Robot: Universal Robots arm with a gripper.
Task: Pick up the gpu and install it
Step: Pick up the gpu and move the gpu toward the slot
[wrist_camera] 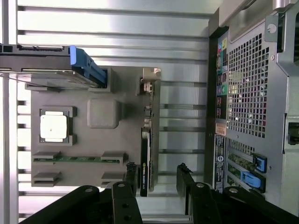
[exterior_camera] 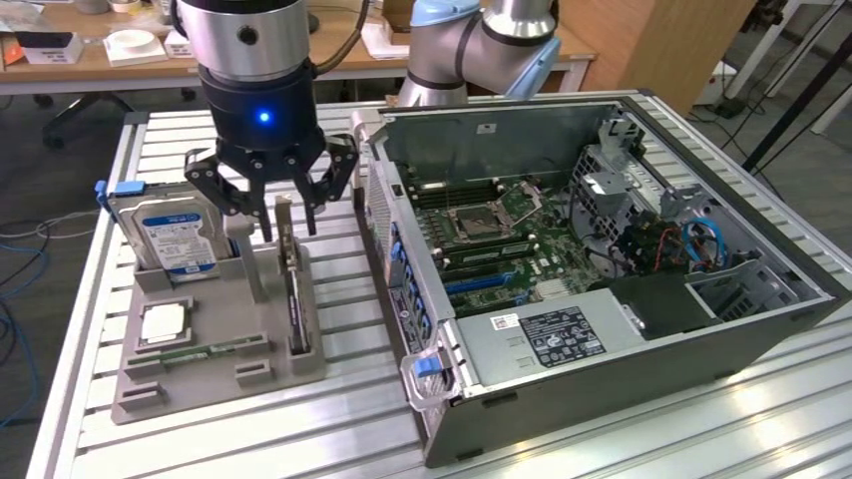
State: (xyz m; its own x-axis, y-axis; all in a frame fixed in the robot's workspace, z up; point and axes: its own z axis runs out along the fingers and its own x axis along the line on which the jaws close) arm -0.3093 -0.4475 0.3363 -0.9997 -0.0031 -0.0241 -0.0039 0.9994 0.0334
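Bench point(exterior_camera: 333, 439): one grey tray point(exterior_camera: 200, 384) at the exterior view's left, one open case point(exterior_camera: 600, 399) at its right.

Tray, near to far: one memory stick point(exterior_camera: 200, 351), standing on its long edge; one chip point(exterior_camera: 163, 321); one drive point(exterior_camera: 167, 235), upright at the far left corner. One gpu point(exterior_camera: 295, 299) stands on edge in the tray's right slot. It is seen edge-on, so its faces are hard to make out.

Hand point(exterior_camera: 286, 225): released, hanging over the gpu's far end with a finger on either side, gripping nothing. The fingers leave the card's far top corner in view. The arm is cut off above.

Case: motherboard point(exterior_camera: 493, 230) exposed; the right bay is tangled with cables, details unclear.
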